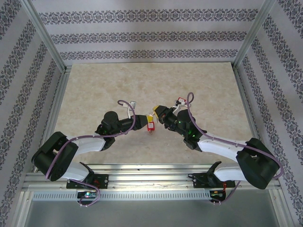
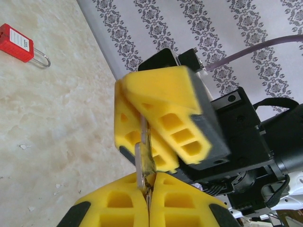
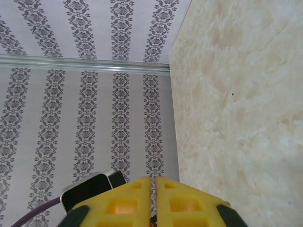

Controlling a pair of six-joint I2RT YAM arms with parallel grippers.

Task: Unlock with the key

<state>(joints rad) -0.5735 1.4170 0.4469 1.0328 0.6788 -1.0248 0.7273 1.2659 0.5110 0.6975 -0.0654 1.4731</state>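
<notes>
The left gripper (image 2: 147, 185) has its yellow fingers pressed together on the lower end of the key (image 2: 144, 161), so that arm holds it firmly. The right gripper (image 2: 135, 111) has its fingers on either side of the key's upper end with almost no gap; whether they press on it or stand just clear I cannot tell. The key is therefore held in the air between the two grippers, roughly upright in the left wrist view, above the middle of the table (image 2: 57, 123). The padlock (image 2: 16, 42) lies flat on the table, apart from both grippers, with its red body and steel loop untouched. The key is probably light, thin, stiff and smooth, so it could pivot or slip between soft pads if gripped by its narrow edge. It is best taken flat across the wide head, leaving the toothed blade free to enter the lock. The padlock looks small and light and would likely slide on the smooth table when pushed, so one gripper should clamp its red body across the flat faces. The keyhole cannot be seen from here.
</notes>
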